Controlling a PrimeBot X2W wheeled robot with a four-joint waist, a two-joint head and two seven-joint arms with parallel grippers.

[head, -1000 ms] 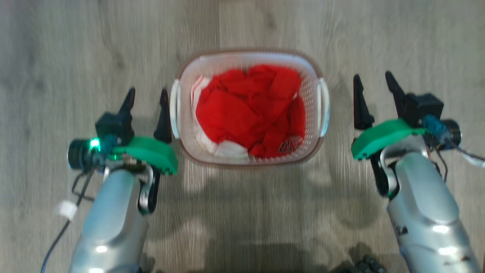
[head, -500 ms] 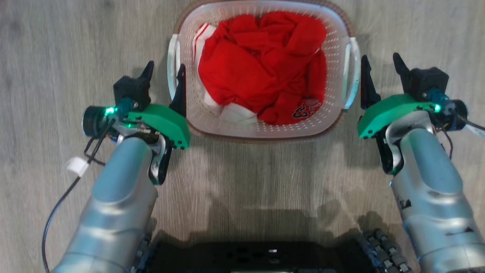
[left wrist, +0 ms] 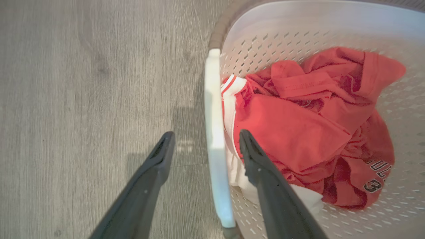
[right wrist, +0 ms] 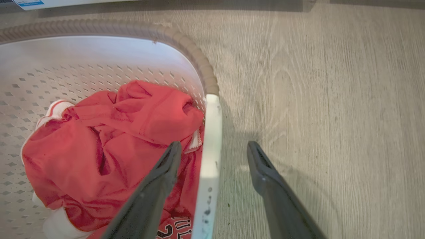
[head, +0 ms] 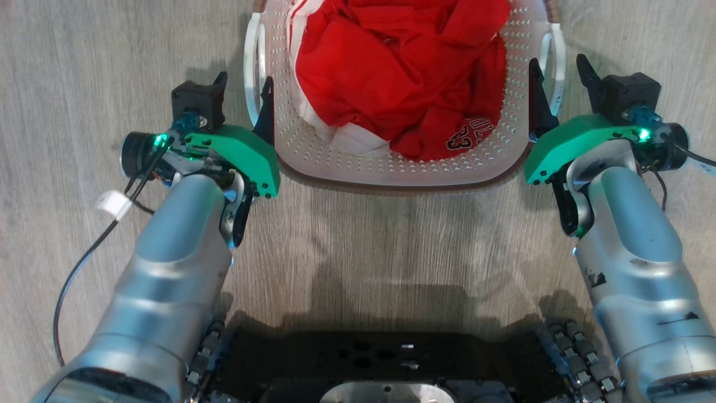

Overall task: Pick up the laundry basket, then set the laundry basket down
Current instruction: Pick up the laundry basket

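Laundry basket (head: pixel 391 165) sits on the grey wood floor (head: pixel 391 240), between both arms, with red clothes (head: pixel 391 73) heaped inside. Left claw (head: pixel 246 84) is spread and straddles the left handle (left wrist: pixel 214 132), one finger inside and one outside, no pinch. Right claw (head: pixel 555 61) does the same on the right handle (right wrist: pixel 207 166). Contact: can't tell.

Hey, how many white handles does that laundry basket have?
2. The left handle is straddled by the open left gripper; the right handle by the open right gripper. None seems hidden.
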